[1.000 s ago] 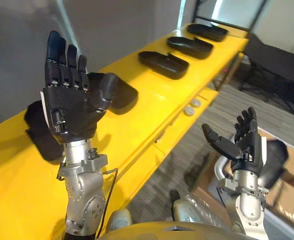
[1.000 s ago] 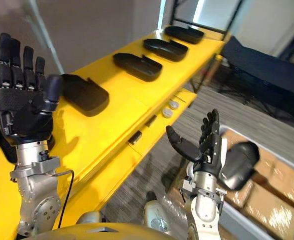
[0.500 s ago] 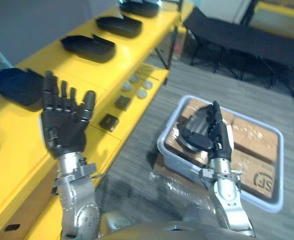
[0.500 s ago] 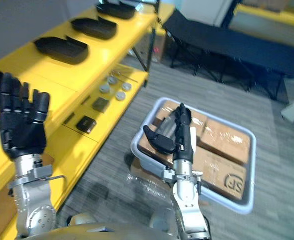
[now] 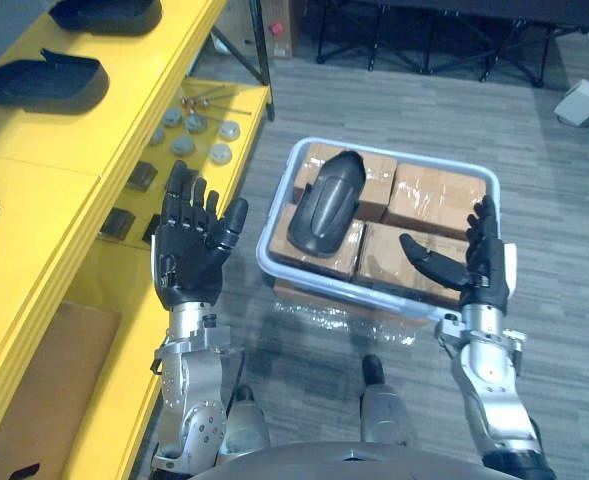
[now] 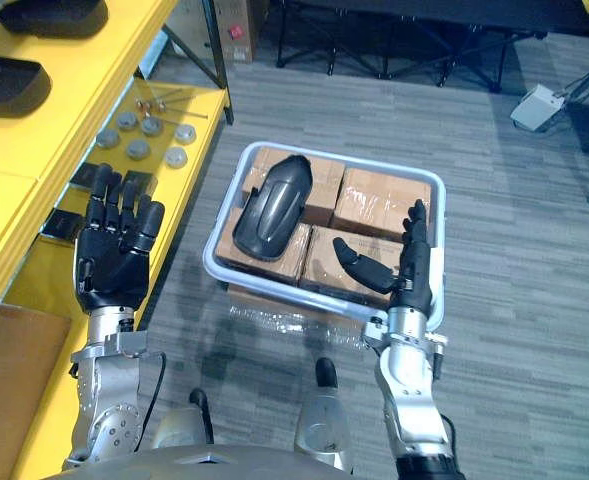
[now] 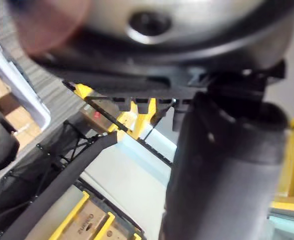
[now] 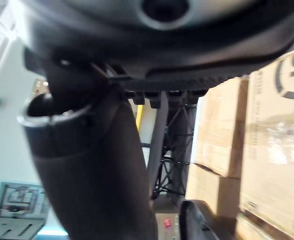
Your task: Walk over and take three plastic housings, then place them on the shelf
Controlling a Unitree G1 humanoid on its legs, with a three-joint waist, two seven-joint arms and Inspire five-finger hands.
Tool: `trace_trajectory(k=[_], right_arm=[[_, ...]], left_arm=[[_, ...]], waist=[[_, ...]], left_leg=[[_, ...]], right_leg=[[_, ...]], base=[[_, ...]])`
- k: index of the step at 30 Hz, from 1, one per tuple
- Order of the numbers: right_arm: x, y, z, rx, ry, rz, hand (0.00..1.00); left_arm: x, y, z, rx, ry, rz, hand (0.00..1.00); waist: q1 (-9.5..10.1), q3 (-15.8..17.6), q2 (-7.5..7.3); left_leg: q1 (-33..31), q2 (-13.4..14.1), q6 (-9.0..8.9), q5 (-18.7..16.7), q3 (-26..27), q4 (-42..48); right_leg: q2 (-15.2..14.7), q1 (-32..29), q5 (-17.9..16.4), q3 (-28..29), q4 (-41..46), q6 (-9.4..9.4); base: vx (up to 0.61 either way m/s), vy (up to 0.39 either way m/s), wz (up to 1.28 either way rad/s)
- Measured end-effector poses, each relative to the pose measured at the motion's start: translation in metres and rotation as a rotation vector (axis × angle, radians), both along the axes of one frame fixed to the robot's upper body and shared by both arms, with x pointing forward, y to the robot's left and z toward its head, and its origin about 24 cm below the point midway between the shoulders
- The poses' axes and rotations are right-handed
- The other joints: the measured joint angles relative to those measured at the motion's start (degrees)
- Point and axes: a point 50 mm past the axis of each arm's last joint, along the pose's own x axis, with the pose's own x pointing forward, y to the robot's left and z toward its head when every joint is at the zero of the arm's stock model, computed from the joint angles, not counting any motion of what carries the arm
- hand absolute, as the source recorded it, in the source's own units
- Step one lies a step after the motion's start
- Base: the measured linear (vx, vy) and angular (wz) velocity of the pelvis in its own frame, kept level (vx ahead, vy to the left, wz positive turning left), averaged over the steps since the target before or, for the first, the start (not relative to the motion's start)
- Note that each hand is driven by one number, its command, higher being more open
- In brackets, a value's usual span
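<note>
One black plastic housing lies on wrapped cardboard boxes inside a grey tote on the floor, straight ahead. More black housings rest on top of the yellow shelf at the far left. My left hand is raised palm-forward, open and empty, between the shelf and the tote. On the other side, my right hand is held up over the tote's near right corner, fingers straight, thumb spread, holding nothing. Neither hand touches a housing.
The shelf's lower level carries several round discs and small black blocks. A black folding frame stands beyond the tote. A white object lies on the grey floor at the far right. Brown boxes fill the tote.
The camera has swung away from the shelf top and down onto the floor tote. Both hands stay open and empty, and the left now shows lower in the picture.
</note>
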Motion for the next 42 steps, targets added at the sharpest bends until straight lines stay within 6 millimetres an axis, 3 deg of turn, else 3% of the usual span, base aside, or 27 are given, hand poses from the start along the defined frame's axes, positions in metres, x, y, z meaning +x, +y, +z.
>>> trace_trajectory(k=[2,4,8,13,19,25,26,30,33,35,37,40,42], right_arm=[[0.014,0.0,-0.008,0.01,0.034,-0.039,1.0],[0.034,0.001,-0.004,0.008,0.027,-0.065,1.0],[0.082,0.002,0.033,0.005,-0.058,-0.135,1.0],[0.122,-0.01,0.082,-0.024,-0.148,-0.236,1.0],[0.134,-0.014,0.098,-0.009,-0.17,-0.249,1.0],[0.15,-0.037,0.118,-0.028,-0.145,-0.26,1.0],[0.152,-0.038,0.117,-0.033,-0.123,-0.247,0.0],[0.157,-0.047,0.116,-0.093,-0.04,-0.247,0.0],[0.16,-0.058,0.125,-0.114,0.005,-0.263,0.0],[0.163,-0.066,0.135,-0.133,0.026,-0.274,0.0],[0.164,-0.07,0.14,-0.14,0.038,-0.285,0.0],[0.164,-0.074,0.145,-0.178,0.066,-0.302,0.0],[0.166,-0.071,0.145,-0.242,0.091,-0.293,0.0]], left_arm=[[0.008,0.0,0.01,0.024,-0.041,-0.003,1.0],[0.015,-0.001,0.02,0.057,-0.082,0.001,1.0],[0.024,-0.008,0.033,0.052,-0.137,-0.024,1.0],[0.03,-0.028,0.043,0.042,-0.182,-0.108,1.0],[0.04,-0.035,0.04,0.056,-0.168,-0.139,1.0],[0.055,-0.045,0.045,0.079,-0.185,-0.18,1.0],[0.056,-0.046,0.043,0.084,-0.173,-0.186,1.0],[0.059,-0.049,0.031,0.107,-0.11,-0.203,1.0],[0.058,-0.044,0.026,0.118,-0.08,-0.184,1.0],[0.058,-0.043,0.025,0.118,-0.071,-0.172,1.0],[0.058,-0.042,0.025,0.118,-0.068,-0.168,1.0],[0.058,-0.042,0.025,0.115,-0.068,-0.166,1.0],[0.058,-0.042,0.025,0.113,-0.066,-0.167,1.0]], waist=[[0.82,1.2,0.09],[0.99,3.4,0.09],[2.54,6.9,0.9],[4.54,10.4,2.35],[5.39,10.6,2.47],[6.96,14.2,4.88],[7.24,14.3,4.98],[8.35,14.3,4.98],[8.38,14.3,4.98],[8.5,14.3,4.97],[8.44,14.3,4.97],[8.43,14.3,4.97],[8.32,14.3,4.97]], left_leg=[[-2.9,-1.1,0.4,-0.6,-0.6,2.8],[-4.8,-1.3,0.45,-0.6,-1.5,4.6],[-8.8,-1.3,0.3,-0.1,-3.1,6.2],[-12.0,-1.5,0.08,0.9,-5.2,6.9],[-13.7,-1.9,0.13,1.2,-6.5,7.3],[-15.8,-2.0,0.67,-0.2,-7.7,11.4],[-16.4,-2.1,0.82,-0.5,-7.7,12.3],[-16.7,-2.0,1.18,-1.2,-7.0,13.9],[-16.7,-2.0,1.34,-1.4,-6.8,13.8],[-16.7,-2.0,0.91,-0.9,-6.7,12.2],[-16.6,-1.9,0.71,0.2,-6.6,10.8],[-15.8,-1.4,-0.27,1.5,-7.0,8.9],[-14.5,-0.9,-0.61,2.2,-7.0,7.3]], right_leg=[[-1.4,0.3,2.8,-1.8,-3.1,0.34],[-1.7,0.6,4.4,-3.0,-4.8,0.26],[-1.6,-0.4,7.3,-4.7,-8.0,-0.05],[-1.3,-1.8,8.5,-6.1,-8.7,-0.23],[-1.4,-2.5,8.8,-7.5,-8.7,-0.19],[-1.5,-4.5,8.5,-8.5,-4.8,-0.55],[-1.5,-4.8,8.5,-8.5,-4.5,-0.54],[-1.8,-5.3,8.5,-8.6,-4.0,-0.63],[-1.9,-5.4,8.5,-9.3,-4.7,-2.08],[-1.9,-5.3,8.6,-11.6,-7.1,-5.32],[-2.0,-5.3,9.8,-12.9,-8.5,-6.56],[-1.5,-4.9,12.4,-14.1,-9.4,-4.48],[-1.1,-4.2,12.5,-14.9,-9.6,-4.43]], base=[[-0.1,0.12,0.07],[-0.16,0.057,0.2],[-0.12,-0.012,0.12],[-0.05,-0.023,0.15],[0.03,0.008,0.09],[-0.05,0.032,-0.02],[-0.11,0.051,-0.06],[-0.1,0.036,-0.11],[-0.08,0.004,-0.09],[-0.04,-0.006,-0.18],[0.02,-0.024,-0.08],[0.06,-0.053,0.02],[0.07,-0.047,-0.04]])
